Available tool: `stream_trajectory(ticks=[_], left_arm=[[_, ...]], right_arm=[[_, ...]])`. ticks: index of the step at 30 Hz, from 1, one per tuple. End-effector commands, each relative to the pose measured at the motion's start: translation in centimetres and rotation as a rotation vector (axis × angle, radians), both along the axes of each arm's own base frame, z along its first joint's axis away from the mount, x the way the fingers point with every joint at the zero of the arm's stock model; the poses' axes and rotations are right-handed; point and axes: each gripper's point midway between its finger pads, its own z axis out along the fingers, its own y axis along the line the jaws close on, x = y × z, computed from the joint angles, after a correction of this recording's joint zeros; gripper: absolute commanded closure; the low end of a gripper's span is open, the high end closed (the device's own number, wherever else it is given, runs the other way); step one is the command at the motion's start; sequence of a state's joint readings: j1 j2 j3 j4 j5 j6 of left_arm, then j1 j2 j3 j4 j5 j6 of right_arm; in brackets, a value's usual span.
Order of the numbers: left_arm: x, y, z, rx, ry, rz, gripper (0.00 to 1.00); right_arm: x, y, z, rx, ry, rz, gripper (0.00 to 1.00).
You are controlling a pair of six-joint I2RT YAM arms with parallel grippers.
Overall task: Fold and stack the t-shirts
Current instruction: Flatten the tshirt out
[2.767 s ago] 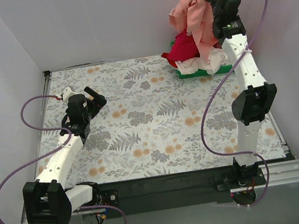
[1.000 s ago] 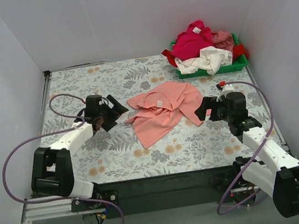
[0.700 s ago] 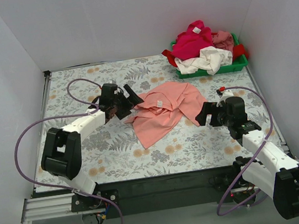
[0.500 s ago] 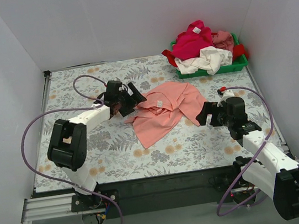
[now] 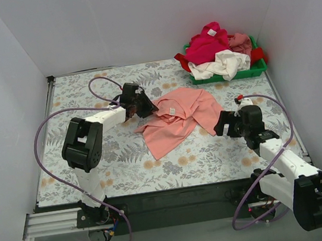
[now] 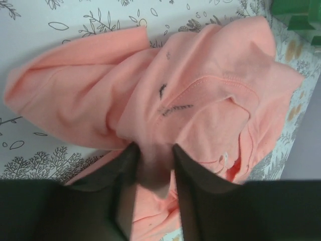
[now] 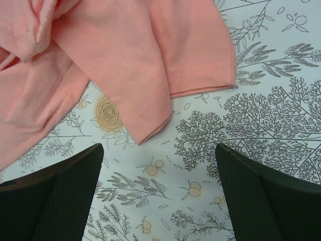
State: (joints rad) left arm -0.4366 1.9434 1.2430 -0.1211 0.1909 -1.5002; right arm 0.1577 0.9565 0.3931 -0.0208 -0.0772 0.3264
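Looks like the flattening step: salmon-pink t-shirt (image 5: 176, 121) crumpled mid table (image 5: 114, 85), left gripper (image 6: 152, 150) pinching its 10 o'clock edge, right gripper (image 7: 158, 145) wide and empty over the 3 o'clock hem. Next, right should grab that hem, then both pull flat.

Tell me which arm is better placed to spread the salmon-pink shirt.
Left. The left gripper pinches a fold of the salmon-pink shirt; the right gripper stands open over the table beside its hem, holding nothing.

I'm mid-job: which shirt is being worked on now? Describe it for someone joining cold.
On the floral-patterned table, look at the middle, not at the green plastic tray in the far right corner. The salmon-pink cloth t-shirt lies crumpled there alone, while the other shirts sit heaped in that tray.
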Motion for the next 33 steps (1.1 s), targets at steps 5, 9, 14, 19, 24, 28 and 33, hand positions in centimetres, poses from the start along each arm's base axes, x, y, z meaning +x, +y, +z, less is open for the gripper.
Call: stream_trajectory(ticks=[5,9,14,19,24,28,33], left_arm=[[1.7,-0.9,3.6,-0.023,-0.097,-0.016,1.0],[1.8,-1.0,4.9,-0.031,-0.134,-0.031,1.0],[1.2,-0.5,7.4,-0.033,-0.192,-0.035,1.0],[0.2,0.8,8.7,-0.006,-0.235,-0.019,1.0],[-0.7,1.6,10.5,-0.001,-0.28,-0.012,1.0],[-1.2,2.4,11.3,0.014,-0.302,0.004,1.0],[-1.7,3.8,11.8,0.054,-0.322,0.044,1.0]], right_arm=[[1.1,-0.7,0.0,-0.047,-0.009,-0.02,0.02],[1.4,-0.9,0.0,-0.061,-0.004,-0.029,0.02],[2.5,-1.6,0.0,-0.085,0.035,-0.077,0.02],[4.6,-1.7,0.2,-0.11,0.059,-0.095,0.06],[6.0,-0.1,-1.4,-0.13,0.125,-0.023,0.11],[6.0,1.7,-3.8,-0.217,0.194,0.037,0.16],[5.8,2.1,-5.2,-0.275,0.238,0.025,0.6]])
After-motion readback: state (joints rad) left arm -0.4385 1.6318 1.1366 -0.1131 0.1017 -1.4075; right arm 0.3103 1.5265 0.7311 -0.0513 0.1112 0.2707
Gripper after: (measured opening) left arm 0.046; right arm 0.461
